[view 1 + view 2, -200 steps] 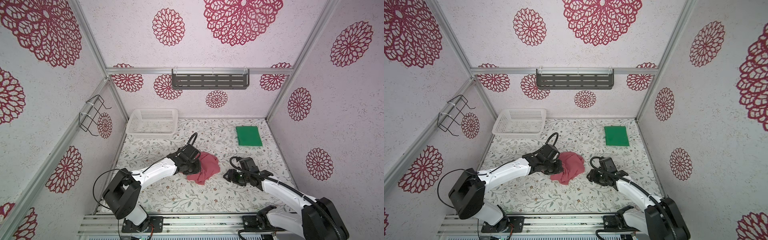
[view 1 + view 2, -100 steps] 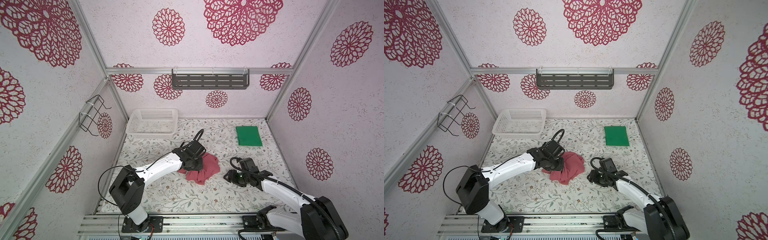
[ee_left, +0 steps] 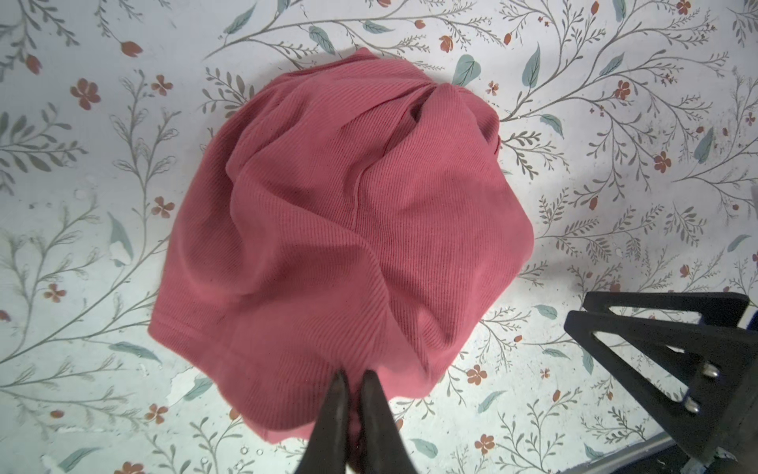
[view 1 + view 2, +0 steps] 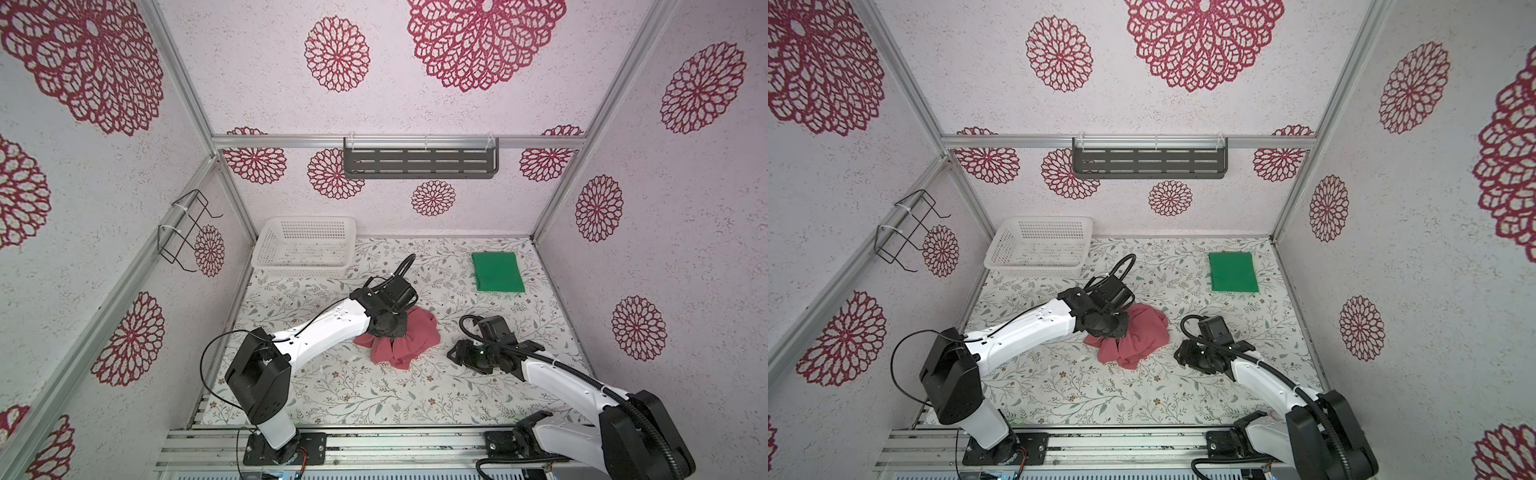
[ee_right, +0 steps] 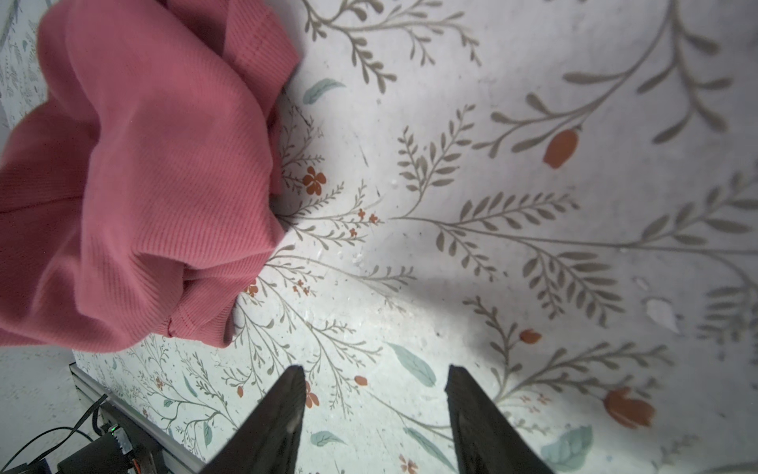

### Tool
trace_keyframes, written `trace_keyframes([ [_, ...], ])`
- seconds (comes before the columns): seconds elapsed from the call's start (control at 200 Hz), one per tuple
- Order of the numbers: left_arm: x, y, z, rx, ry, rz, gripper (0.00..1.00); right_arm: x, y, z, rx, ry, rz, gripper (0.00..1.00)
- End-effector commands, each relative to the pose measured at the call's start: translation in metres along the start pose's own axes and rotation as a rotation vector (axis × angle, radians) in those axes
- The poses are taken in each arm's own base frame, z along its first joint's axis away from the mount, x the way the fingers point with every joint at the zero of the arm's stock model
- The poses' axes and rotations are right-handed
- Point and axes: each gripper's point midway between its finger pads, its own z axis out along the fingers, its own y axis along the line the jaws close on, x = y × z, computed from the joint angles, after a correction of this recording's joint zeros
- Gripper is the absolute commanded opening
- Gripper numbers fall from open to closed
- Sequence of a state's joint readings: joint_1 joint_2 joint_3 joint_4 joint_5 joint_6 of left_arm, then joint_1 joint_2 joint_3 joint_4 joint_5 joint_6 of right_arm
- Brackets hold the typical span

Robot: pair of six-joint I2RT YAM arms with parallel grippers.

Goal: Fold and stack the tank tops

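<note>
Left claw [image 3: 355,375] clenches a hem of the crumpled rose-red tank top [image 3: 348,213], well apart from the folded green tank top [image 4: 497,272]; right claw [image 5: 376,371] gapes empty. Probably soft, limp: pinch hem corners.

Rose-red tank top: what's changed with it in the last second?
The left gripper rose a little over the rose-red tank top, and its fingers stayed closed on the cloth's edge. The right gripper, open beside it, the folded green tank top and the white basket stayed put.
</note>
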State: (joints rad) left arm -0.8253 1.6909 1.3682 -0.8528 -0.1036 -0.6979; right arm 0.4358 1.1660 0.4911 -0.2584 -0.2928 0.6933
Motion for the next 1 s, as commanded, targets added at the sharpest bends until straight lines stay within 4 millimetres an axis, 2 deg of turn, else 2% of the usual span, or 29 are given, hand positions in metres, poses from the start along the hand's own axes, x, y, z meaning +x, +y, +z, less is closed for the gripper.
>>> trace_keyframes([
  [0.0,-0.005,0.001,-0.009,-0.036,-0.014,0.042,0.10,-0.004,0.004,0.000,-0.008,-0.010,-0.024,0.59],
  [0.085,-0.012,0.003,-0.020,-0.054,-0.039,0.066,0.00,-0.005,0.005,0.001,-0.015,-0.009,-0.021,0.59],
  [0.12,-0.017,0.004,-0.028,-0.060,-0.059,0.074,0.00,-0.005,0.007,0.001,-0.022,-0.010,-0.023,0.58],
  [0.205,-0.040,0.002,-0.055,-0.012,-0.138,0.060,0.00,-0.006,0.012,0.001,-0.048,-0.013,-0.022,0.58],
  [0.315,-0.073,0.000,-0.099,0.179,-0.264,-0.025,0.00,-0.006,0.022,0.002,-0.086,-0.007,-0.028,0.58],
  [0.38,-0.087,0.020,-0.121,0.246,-0.329,-0.112,0.00,-0.004,0.030,0.005,-0.102,0.001,-0.045,0.58],
  [0.455,-0.092,0.050,-0.133,0.304,-0.377,-0.227,0.00,-0.004,0.045,0.011,-0.128,0.003,-0.073,0.57],
  [0.555,-0.082,0.096,-0.127,0.305,-0.392,-0.357,0.00,-0.005,0.073,0.023,-0.171,0.011,-0.120,0.57],
  [0.706,-0.044,0.148,-0.089,0.277,-0.335,-0.515,0.00,-0.007,0.112,0.043,-0.221,0.031,-0.169,0.57],
  [0.801,-0.015,0.166,-0.061,0.266,-0.287,-0.596,0.00,-0.006,0.133,0.051,-0.242,0.041,-0.198,0.56],
  [0.861,-0.002,0.171,-0.047,0.302,-0.270,-0.649,0.00,-0.005,0.143,0.056,-0.247,0.049,-0.215,0.56],
  [0.936,0.007,0.174,-0.039,0.324,-0.266,-0.685,0.00,-0.002,0.150,0.066,-0.240,0.062,-0.228,0.55],
  [0.996,0.009,0.174,-0.040,0.325,-0.261,-0.679,0.00,0.001,0.151,0.078,-0.215,0.075,-0.227,0.56],
])
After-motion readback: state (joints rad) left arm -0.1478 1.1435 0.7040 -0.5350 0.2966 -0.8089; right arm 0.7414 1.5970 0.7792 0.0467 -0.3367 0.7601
